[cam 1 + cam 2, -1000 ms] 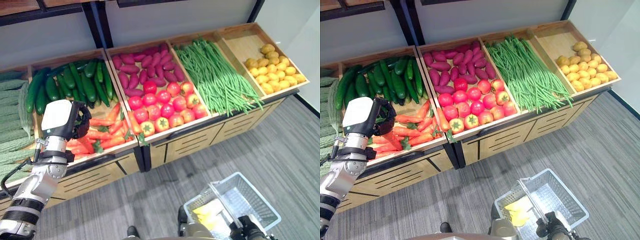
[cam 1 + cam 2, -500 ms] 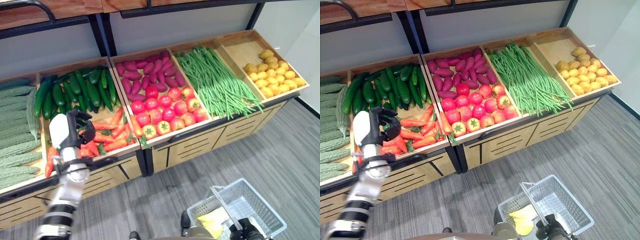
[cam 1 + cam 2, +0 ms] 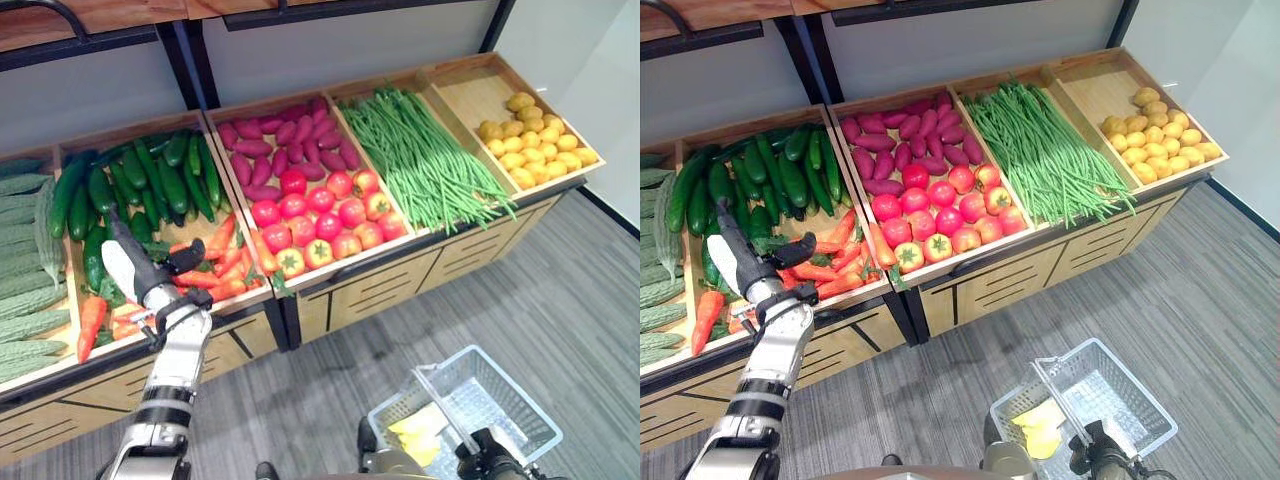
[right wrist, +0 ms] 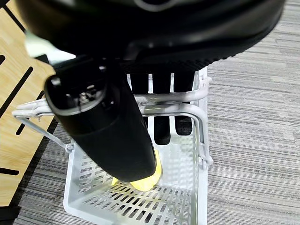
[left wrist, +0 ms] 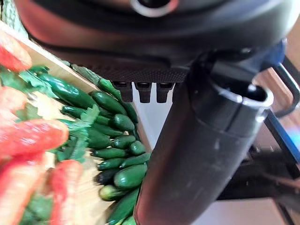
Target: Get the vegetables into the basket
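Orange carrots (image 3: 215,270) fill the front of a wooden bin, with dark green cucumbers (image 3: 150,180) behind them. My left hand (image 3: 128,268) hovers over the carrots' left part, fingers straight and pointing toward the cucumbers, thumb out to the side, holding nothing. Its wrist view looks past the thumb (image 5: 201,154) at carrots (image 5: 28,136) and cucumbers (image 5: 117,140). A light grey plastic basket (image 3: 500,400) hangs low at the right over the floor. My right hand (image 4: 108,122) is curled round its handle (image 4: 173,101). A yellow item (image 4: 145,182) lies inside.
The sloped wooden stand also holds red tomatoes (image 3: 320,215), purple sweet potatoes (image 3: 275,140), green beans (image 3: 430,155), small yellow fruits (image 3: 530,145) and pale ridged gourds (image 3: 25,270). One carrot (image 3: 90,325) lies at the left edge of the carrot bin. A dark shelf frame (image 3: 170,50) runs above. Grey carpet (image 3: 560,300) lies below.
My left hand has uncurled from a fist to straight fingers and stayed at about the same height over the carrots, the arm swinging right. The camera has shifted. The basket stays in my right hand.
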